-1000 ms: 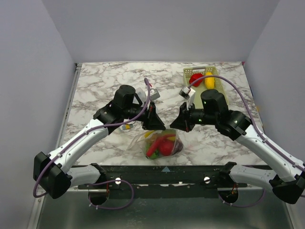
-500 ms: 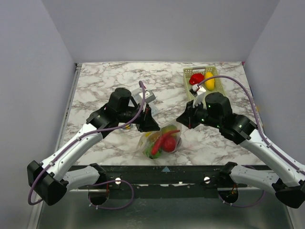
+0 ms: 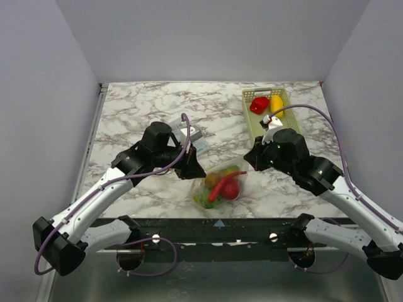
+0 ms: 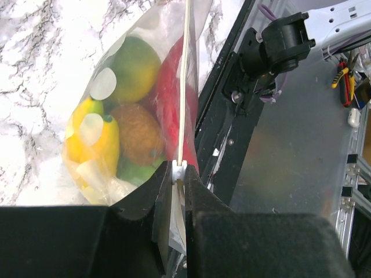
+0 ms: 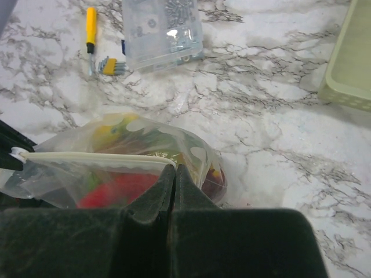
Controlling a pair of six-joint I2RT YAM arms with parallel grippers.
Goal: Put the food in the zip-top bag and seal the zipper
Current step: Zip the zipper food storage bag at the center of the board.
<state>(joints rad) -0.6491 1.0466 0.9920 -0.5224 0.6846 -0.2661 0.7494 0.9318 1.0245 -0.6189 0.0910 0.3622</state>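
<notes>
The clear zip-top bag (image 3: 220, 184) hangs stretched between my two grippers near the table's front edge. It holds food: red, green, yellow and brown toy pieces (image 4: 136, 130). The white zipper (image 5: 93, 157) runs taut along the bag's mouth. My left gripper (image 3: 192, 171) is shut on the zipper's left end at its white slider (image 4: 178, 171). My right gripper (image 3: 250, 158) is shut on the zipper's right end (image 5: 173, 166). A red piece (image 3: 259, 104) and a yellow piece (image 3: 276, 105) lie in the pale green basket.
The pale green basket (image 3: 249, 119) stands at the back right. A clear plastic box of screws (image 5: 162, 29), a yellow-handled screwdriver (image 5: 91, 26) and hex keys (image 5: 110, 65) lie behind the bag. The black front rail (image 4: 226, 116) runs just beside the bag.
My two grippers have moved apart, the left one leftward and nearer, the right one rightward. The bag's mouth has been pulled taut between them and the bag has shifted slightly right.
</notes>
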